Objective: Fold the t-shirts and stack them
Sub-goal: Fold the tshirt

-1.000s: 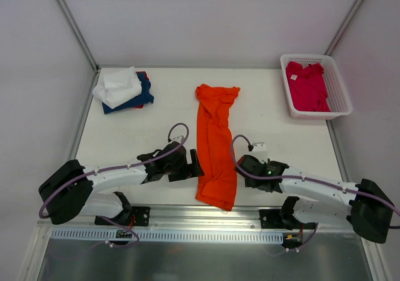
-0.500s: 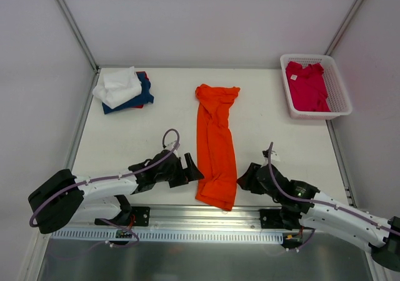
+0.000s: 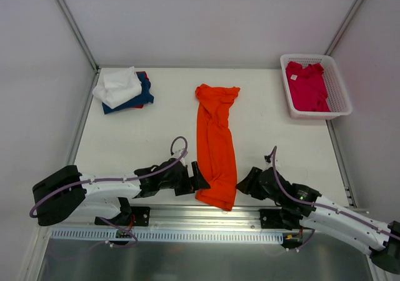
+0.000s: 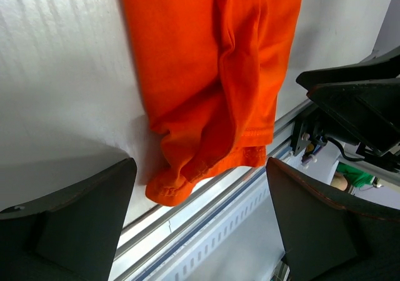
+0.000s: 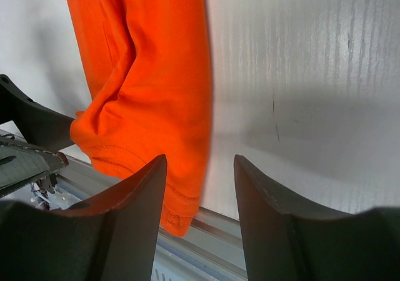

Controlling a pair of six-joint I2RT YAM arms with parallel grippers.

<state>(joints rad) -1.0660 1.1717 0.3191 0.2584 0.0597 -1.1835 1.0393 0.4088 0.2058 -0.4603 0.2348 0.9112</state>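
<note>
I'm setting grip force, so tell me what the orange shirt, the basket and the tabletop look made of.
Orange shirt: soft matte knit cloth, likely cotton; it creases and shows a stitched hem. Basket: white plastic, judging by its rigid moulded mesh walls. Tabletop: hard, smooth white board, perhaps laminate; fine streaks show close up.

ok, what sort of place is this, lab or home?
Likely a robotics lab cell: left arm and right arm bolted to a white table, plain panel walls, staged laundry: orange t-shirt, folded t-shirt stack, crimson t-shirt in a mesh basket.
</note>
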